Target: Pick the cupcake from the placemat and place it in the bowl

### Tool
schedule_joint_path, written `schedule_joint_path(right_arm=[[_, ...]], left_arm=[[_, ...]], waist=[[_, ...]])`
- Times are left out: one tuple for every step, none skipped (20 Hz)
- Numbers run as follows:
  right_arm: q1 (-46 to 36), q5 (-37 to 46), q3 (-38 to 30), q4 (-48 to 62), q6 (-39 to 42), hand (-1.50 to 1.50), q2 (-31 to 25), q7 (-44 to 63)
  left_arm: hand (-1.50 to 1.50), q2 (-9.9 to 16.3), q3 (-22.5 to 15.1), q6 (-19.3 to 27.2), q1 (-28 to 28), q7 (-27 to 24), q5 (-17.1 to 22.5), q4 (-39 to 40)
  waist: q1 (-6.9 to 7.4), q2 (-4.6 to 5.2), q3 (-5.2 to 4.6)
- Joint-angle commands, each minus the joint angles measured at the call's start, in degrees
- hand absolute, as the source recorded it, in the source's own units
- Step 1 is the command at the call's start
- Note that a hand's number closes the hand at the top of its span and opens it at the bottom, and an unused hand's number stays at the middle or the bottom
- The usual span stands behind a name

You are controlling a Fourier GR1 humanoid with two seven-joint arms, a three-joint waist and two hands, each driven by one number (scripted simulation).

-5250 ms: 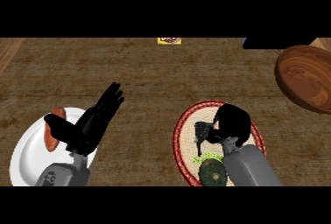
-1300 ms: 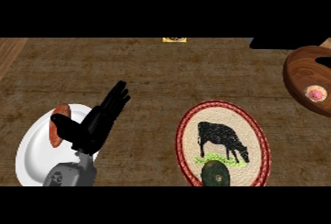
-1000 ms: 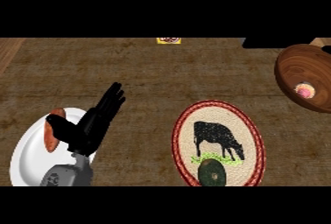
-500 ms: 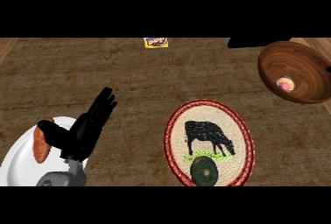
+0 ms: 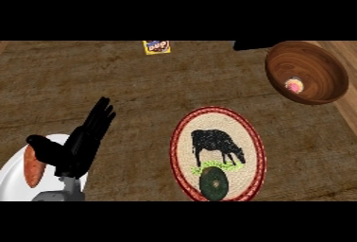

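Status: the cupcake (image 5: 295, 85) now lies inside the wooden bowl (image 5: 279, 61) at upper right, its pink top showing against the bowl's inner wall. A few seconds earlier the right robot hand was down over the placemat (image 5: 182, 142); it has since gone from view, and the bowl holds the cupcake. Judgement: the placing step appears complete.

The placemat, oval with a red border and a cow figure, carries only a dark green round item (image 5: 213, 183) at its near end.

The left robot hand (image 5: 80, 142) rests over the white plate (image 5: 14, 170) at lower left, fingers straight and relaxed, holding nothing. An orange-brown sweet potato (image 5: 31, 166) lies on that plate beside it.

Edges: the bowl sits close to the worktop's (image 5: 125, 80) right edge. A small yellow packet (image 5: 157, 47) lies at the far edge. The worktop between plate and placemat shows bare wood.
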Motion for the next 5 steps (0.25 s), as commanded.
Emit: schedule_joint_path(right_arm=[[14.54,-3.69,0.11,-9.49,4.67,1.5,6.64,-4.12],[17.96,-3.55,1.3,-9.98,5.4,1.5,6.72,-5.27],[21.72,-5.38,1.72,-10.67,6.98,1.5,6.77,-5.92],[24.7,-5.52,3.9,-10.38,8.13,1.5,6.82,-6.68],[28.57,-6.2,5.47,-9.24,9.57,1.5,6.86,-8.71]], left_arm=[[0.0,0.51,0.1,-0.37,1.4,0.07,0.21,-1.49],[0.0,-0.18,-0.3,-0.25,0.86,0.05,0.28,-0.88],[0.0,-0.26,0.52,0.3,1.01,-0.74,0.34,-0.83],[0.0,-0.38,0.25,0.6,0.35,-0.58,-0.11,-0.71],[0.0,0.23,0.98,-0.24,1.04,-0.54,0.98,-1.18]], waist=[[0.1,0.19,0.12],[-0.66,0.34,0.12],[-0.37,0.5,0.14],[-0.5,0.67,0.2],[0.05,0.76,0.31]])
